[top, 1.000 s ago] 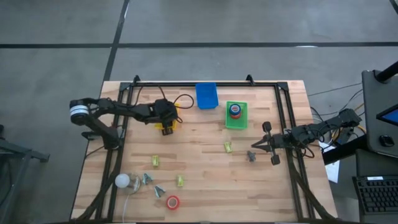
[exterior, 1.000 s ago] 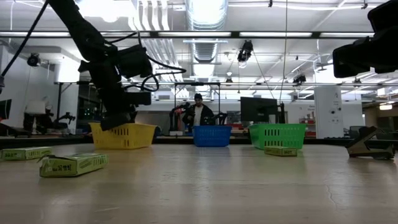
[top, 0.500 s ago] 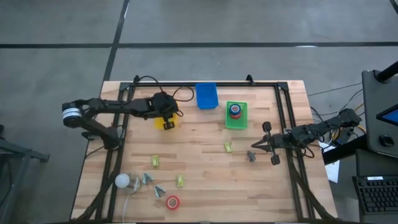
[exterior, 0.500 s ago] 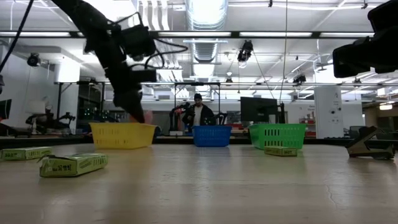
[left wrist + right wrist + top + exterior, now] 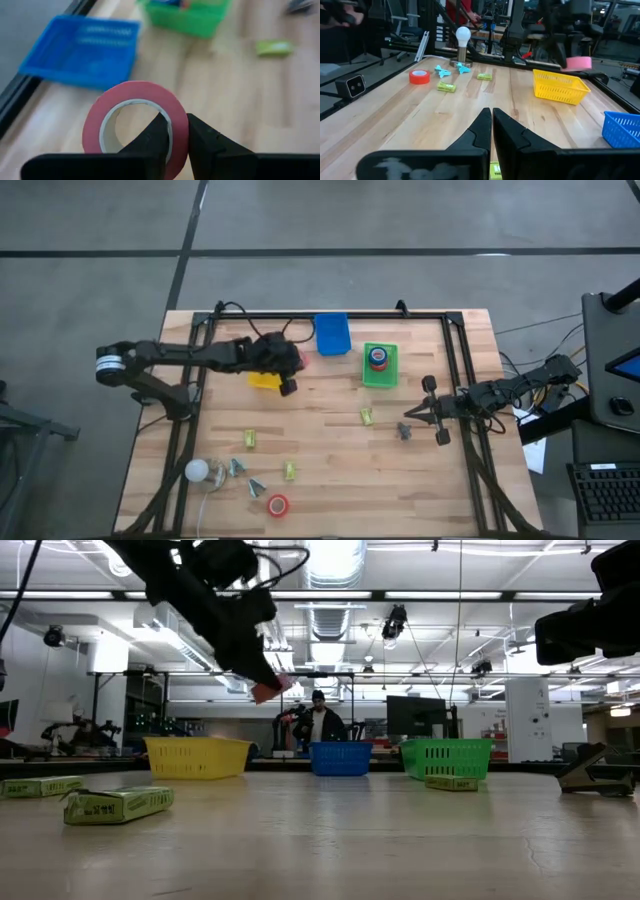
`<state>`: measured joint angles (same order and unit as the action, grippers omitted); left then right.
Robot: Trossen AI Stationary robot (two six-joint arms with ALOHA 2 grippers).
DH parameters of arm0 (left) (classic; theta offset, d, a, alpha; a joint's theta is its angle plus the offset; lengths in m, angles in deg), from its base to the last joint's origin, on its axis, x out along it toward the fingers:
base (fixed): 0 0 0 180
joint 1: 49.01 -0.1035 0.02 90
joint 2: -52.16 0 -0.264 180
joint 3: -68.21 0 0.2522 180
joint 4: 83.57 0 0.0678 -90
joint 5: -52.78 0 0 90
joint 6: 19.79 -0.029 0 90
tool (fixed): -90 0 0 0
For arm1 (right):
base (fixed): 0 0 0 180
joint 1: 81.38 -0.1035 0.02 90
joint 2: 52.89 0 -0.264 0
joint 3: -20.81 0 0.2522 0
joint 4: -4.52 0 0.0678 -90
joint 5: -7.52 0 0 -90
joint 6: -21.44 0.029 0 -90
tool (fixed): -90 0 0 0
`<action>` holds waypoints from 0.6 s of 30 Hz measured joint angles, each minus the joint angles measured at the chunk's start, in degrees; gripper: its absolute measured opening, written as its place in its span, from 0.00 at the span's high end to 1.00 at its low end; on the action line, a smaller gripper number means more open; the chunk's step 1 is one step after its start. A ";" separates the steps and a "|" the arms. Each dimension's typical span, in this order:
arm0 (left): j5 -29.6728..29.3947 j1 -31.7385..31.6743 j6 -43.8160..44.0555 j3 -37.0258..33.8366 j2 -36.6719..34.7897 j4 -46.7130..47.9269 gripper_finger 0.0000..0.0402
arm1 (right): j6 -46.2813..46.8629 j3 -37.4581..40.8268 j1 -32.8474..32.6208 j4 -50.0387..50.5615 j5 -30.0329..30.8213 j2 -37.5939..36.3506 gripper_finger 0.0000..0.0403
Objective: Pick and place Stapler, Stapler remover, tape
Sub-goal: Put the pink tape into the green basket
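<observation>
Since a second ago, the high view shows the left gripper [image 5: 288,360] has left the yellow basket [image 5: 264,380] and swung toward the blue basket [image 5: 332,334], carrying a red tape roll [image 5: 295,356]. The green basket [image 5: 380,366] already holds rolls; another red roll [image 5: 278,505] lies at the table's [image 5: 330,450] near edge. The right gripper [image 5: 409,416] waits at the right side, fingers closed on nothing.

From the low view, the left gripper [image 5: 262,680] hangs high with the roll [image 5: 268,689] above the baskets; the pinch itself is hard to make out.

Through the left wrist view, the fingers [image 5: 155,137] pinch only the roll's [image 5: 135,120] wall, one inside the core. That thin hold could let the roll twist or slip, dropping short of the green basket [image 5: 200,17].

The right wrist view shows its fingers [image 5: 482,127] together; the far roll [image 5: 578,62] is small.
</observation>
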<state>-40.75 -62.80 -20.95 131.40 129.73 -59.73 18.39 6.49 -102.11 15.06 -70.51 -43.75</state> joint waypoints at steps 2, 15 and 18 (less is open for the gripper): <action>1.17 2.42 0.10 0.00 -0.01 -2.43 0.86 | 0.01 0.00 0.02 0.00 0.02 0.00 0.97; 10.46 7.57 6.37 0.00 0.19 -11.76 0.86 | 0.00 0.00 0.02 0.00 0.02 0.00 0.97; 11.42 9.03 7.35 0.00 0.96 -15.68 0.86 | -1.06 0.02 0.02 -1.01 0.02 0.00 0.97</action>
<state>-29.34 -53.78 -13.60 131.40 130.69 -75.40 17.33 6.52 -102.09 14.05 -70.49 -43.75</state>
